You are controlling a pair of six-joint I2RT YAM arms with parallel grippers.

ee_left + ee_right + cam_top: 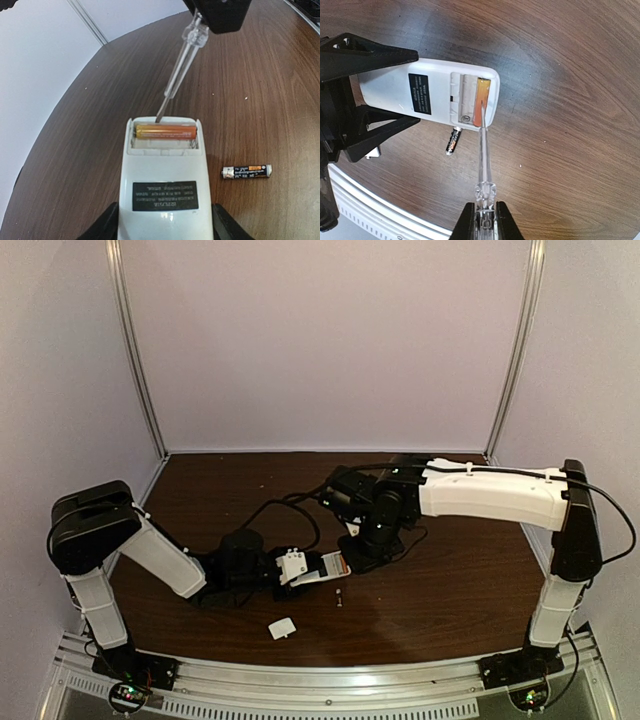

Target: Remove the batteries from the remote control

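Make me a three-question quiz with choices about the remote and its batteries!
1. Where does the dark loose battery lie?
A) on the table beside the remote control
B) inside the remote
C) in a gripper

2. How many batteries sit in the open compartment?
A) none
B) one
C) two

3. What is the right gripper doing?
A) open and empty
B) shut on the screwdriver
C) shut on a battery

Answers:
1 A: it rests on the wood next to the remote control.
2 B: only the orange battery is in there, and the other slot is bare.
3 B: it clamps the clear handle, with the tip at the compartment.
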